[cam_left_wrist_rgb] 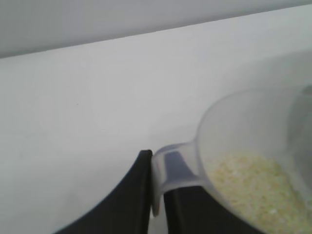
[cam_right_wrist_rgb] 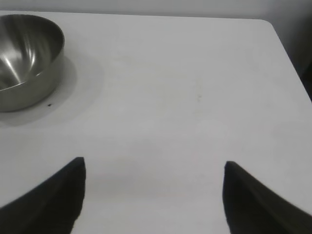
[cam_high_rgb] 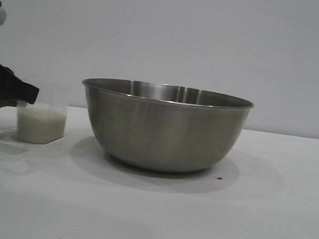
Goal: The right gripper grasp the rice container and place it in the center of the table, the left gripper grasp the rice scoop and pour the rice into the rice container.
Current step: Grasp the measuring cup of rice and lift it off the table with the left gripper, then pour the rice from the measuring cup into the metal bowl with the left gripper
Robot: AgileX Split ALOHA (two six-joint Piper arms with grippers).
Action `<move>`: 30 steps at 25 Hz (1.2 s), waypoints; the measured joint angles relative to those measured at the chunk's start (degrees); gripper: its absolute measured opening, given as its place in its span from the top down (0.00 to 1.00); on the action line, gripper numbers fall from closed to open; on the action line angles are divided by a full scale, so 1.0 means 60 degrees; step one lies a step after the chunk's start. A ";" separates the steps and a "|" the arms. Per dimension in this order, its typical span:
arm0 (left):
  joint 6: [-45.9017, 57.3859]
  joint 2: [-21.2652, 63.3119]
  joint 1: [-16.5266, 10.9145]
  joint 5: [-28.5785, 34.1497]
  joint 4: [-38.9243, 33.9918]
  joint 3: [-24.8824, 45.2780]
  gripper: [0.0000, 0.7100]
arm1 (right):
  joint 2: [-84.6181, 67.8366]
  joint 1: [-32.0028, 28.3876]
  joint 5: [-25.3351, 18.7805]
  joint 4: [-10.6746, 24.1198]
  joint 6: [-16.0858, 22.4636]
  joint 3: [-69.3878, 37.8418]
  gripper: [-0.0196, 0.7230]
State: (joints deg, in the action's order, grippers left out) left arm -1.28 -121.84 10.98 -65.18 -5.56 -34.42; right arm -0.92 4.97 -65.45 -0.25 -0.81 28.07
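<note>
My left gripper sits at the far left of the counter in the exterior view, reaching in from the edge. Its jaws are pressed together on the flat side handle of the rice scoop, 1 black finger on each face of the tab, as the left wrist view shows. The rice scoop stands upright on the counter just ahead of my left jaws, base down, not tilted. The rice fills about the lower half of it; in the left wrist view the grains lie level inside the clear wall.

The rice container stands upright mid-counter, just beyond the rice scoop on the side away from my left jaws, with a narrow gap of bare counter between them, not touching. I cannot see inside it from the exterior view; in the right wrist view the part of its inside that shows looks bare steel.

My right gripper hangs over bare counter, out of the exterior view. Its jaws stand wide apart, 2 black fingertips with white counter between them, holding nothing. The rice container lies well ahead of those jaws and off to their side. A small dark speck sits on the counter by the bowl's base.
</note>
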 joint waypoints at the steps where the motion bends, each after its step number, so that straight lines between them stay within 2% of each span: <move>1: -0.0022 -0.0006 0.0000 0.0000 0.0000 0.0000 1.00 | 0.0000 0.0000 0.0000 0.0000 0.0000 0.0000 0.24; 7: -0.0306 0.0406 0.0000 0.0058 0.0000 0.0000 1.00 | 0.0000 0.0000 0.0000 0.0000 0.0000 0.0000 0.24; 16: -0.1952 0.2228 0.0000 0.0081 -0.0333 -0.0128 1.00 | 0.0000 0.0000 0.0000 0.0000 0.0000 0.0000 0.24; 30: -0.3357 0.2511 0.0006 0.0081 -0.4264 -0.3161 1.00 | 0.0000 0.0000 0.0000 0.0000 0.0000 0.0000 0.24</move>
State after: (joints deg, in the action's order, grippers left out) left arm -21.42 -106.77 11.02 -64.69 -31.14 -53.39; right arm -0.92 4.97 -65.45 -0.25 -0.81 28.07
